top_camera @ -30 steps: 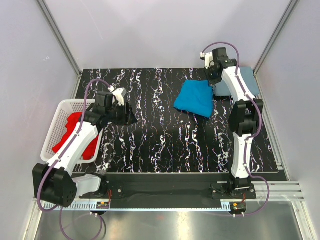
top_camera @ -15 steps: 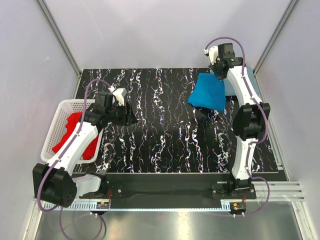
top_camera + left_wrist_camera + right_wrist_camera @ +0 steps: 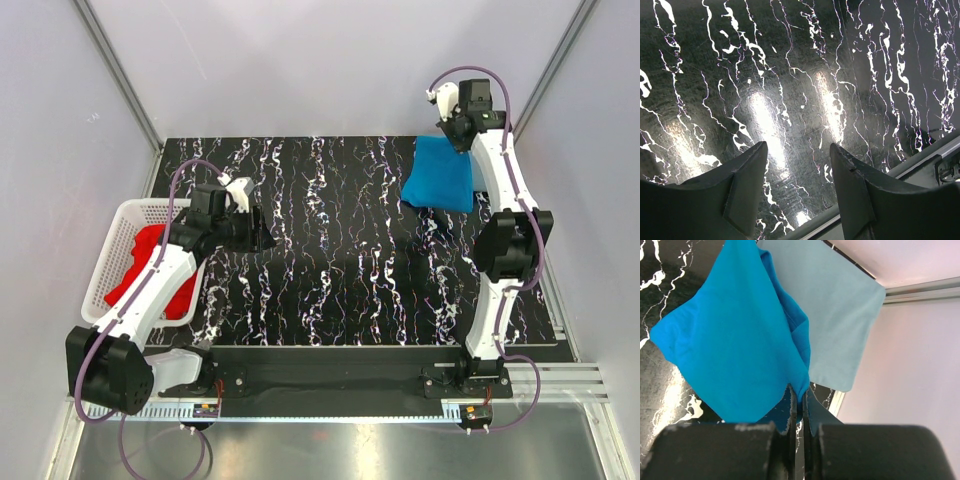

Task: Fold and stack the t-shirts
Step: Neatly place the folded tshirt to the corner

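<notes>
- A black table point(image 3: 340, 280) with white marble veining.
- A white lattice basket point(image 3: 108, 255) stands at the table's left edge.
- A folded grey-blue t-shirt point(image 3: 840, 315) lies flat in the far right corner.

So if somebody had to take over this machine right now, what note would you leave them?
The right gripper is shut on a corner of the bright blue t-shirt, which looks folded and is held up at the far right of the table, partly over the grey-blue t-shirt.
The left gripper is open and empty, beside the white basket.
Done: the grey-blue one lies flat, folded.
Left: set the blue one on it, then fold and stack the red t-shirts in the basket.
</notes>
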`<state>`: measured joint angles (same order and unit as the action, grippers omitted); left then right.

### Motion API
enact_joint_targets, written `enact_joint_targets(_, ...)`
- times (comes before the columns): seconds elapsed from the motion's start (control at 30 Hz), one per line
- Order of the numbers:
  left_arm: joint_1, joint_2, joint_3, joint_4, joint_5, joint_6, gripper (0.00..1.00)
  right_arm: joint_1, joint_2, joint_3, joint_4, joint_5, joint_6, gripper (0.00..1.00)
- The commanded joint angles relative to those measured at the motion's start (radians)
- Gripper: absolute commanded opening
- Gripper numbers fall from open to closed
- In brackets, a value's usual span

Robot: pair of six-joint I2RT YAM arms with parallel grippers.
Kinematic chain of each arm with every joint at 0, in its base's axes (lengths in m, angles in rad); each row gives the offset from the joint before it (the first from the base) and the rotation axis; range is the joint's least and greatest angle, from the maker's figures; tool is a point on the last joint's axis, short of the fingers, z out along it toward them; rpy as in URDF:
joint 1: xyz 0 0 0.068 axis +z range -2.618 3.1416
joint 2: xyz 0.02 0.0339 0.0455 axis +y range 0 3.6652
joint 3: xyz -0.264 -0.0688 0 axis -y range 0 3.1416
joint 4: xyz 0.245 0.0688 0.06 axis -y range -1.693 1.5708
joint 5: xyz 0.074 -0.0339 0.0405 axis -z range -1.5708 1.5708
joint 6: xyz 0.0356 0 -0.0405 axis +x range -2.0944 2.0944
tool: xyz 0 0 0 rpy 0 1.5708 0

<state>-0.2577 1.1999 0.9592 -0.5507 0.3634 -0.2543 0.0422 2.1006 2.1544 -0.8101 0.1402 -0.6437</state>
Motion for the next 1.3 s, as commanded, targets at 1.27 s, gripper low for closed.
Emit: enact_joint_targets(1.27, 0.002, 0.010, -0.008, 0.057, 0.081, 0.001, 0.58, -0.202, 0.265, 0.372, 0.208, -0.218, -0.051, 0.00)
